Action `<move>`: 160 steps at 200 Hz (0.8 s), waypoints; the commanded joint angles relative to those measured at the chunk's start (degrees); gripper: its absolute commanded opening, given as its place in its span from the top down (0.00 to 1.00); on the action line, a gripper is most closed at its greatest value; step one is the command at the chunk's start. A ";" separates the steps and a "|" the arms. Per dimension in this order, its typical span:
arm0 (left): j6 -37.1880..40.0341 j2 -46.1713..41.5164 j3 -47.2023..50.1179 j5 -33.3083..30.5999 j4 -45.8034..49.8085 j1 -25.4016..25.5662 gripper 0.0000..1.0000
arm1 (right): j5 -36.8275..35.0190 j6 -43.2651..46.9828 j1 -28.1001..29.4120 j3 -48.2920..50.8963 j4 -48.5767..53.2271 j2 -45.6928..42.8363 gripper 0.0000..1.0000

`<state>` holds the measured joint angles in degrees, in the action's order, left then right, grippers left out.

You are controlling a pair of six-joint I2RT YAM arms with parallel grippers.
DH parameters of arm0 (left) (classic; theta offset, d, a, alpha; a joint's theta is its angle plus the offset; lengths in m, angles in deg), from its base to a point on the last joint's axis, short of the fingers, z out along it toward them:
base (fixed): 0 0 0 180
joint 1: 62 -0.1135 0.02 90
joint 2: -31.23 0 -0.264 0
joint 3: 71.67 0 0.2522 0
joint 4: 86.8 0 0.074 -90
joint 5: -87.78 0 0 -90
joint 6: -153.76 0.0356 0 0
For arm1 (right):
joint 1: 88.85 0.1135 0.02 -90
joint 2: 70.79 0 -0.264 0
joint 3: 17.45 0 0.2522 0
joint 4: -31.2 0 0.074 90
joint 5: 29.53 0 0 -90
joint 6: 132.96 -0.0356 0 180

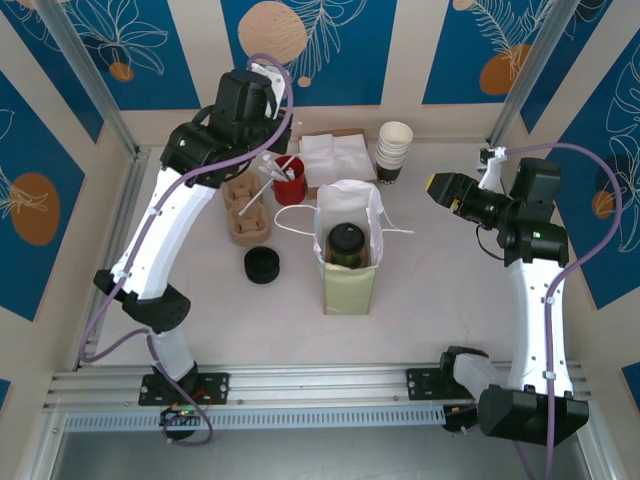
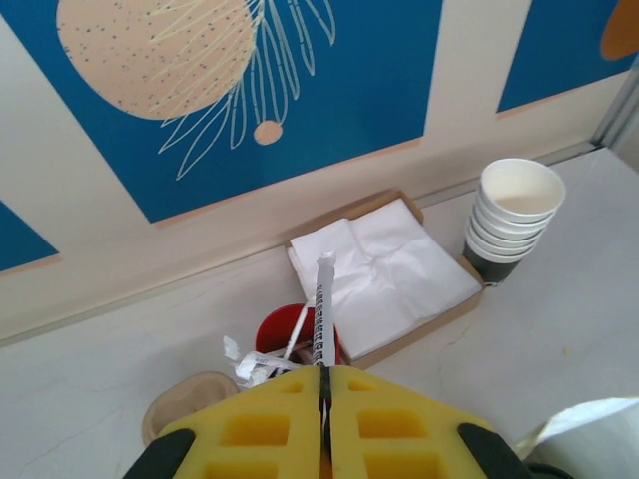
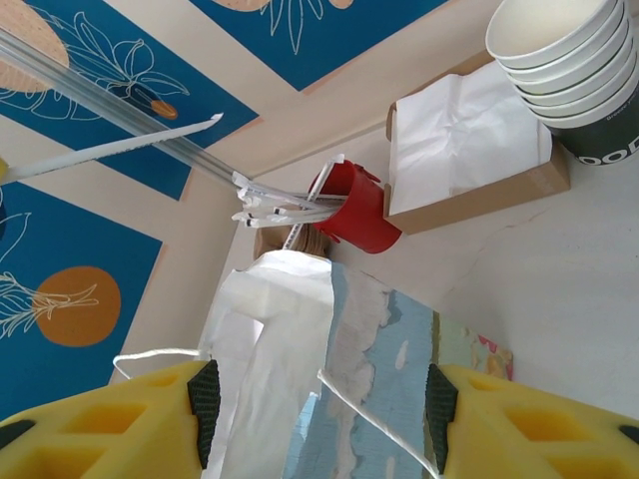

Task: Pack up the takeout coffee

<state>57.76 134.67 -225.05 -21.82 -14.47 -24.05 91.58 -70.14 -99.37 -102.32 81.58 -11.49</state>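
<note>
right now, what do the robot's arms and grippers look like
The left arm and right arm have white shells, black joints and black bases, each trailed by a purple cable. The left gripper and right gripper have blocky yellow fingers with square recesses.

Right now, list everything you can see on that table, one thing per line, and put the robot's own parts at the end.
takeout coffee: one, black lid on top, standing inside the bag
paper bag: one, white and pale, upright at the table's middle
lids: one stack, black, left of the bag
cup carrier: one, brown, behind the lids
red cup: one, red, holding wrapped straws, beside the carrier
wrapped straw: one, white, pinched above the red cup
napkins: one pile, white, in a brown cardboard tray at the back
paper cups: one nested stack, cream, right of the napkins
left pincer: yellow pads, shut on the wrapped straw
right pincer: yellow pads, open and empty, right of the bag
</note>
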 commanded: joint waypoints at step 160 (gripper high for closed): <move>7.84 -17.05 13.38 40.04 13.49 7.42 0.91 | 1.18 -1.30 0.80 0.81 -1.73 1.43 0.42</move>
<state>61.52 118.16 -214.10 11.32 -4.44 -17.71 91.58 -70.97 -98.98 -102.32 80.09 -10.30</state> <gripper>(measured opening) 0.090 0.582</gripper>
